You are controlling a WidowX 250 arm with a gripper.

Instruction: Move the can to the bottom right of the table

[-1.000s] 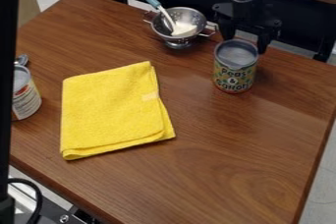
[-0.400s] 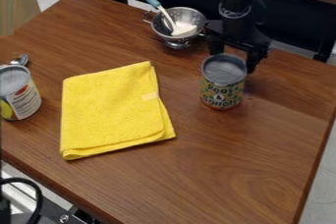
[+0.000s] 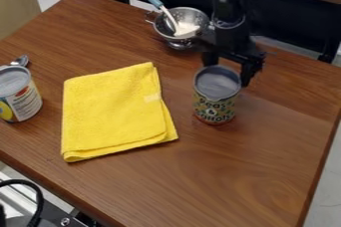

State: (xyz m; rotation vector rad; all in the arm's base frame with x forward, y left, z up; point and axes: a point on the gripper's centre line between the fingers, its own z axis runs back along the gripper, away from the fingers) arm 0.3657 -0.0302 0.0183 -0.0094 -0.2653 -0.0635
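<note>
Gripper (image 3: 230,74) close against the can's far side; whether it has hold of it I can't tell. At the left edge of the table (image 3: 253,181) stands another can (image 3: 25,102), then comes a folded yellow cloth (image 3: 113,111), then a metal colander (image 3: 178,43). Right of the cloth, upright, is the patterned can (image 3: 214,106), the one to move. It looks rigid and probably full, so fairly heavy, with smooth sides that could slip: best taken squarely around the middle, below the rim.
</note>
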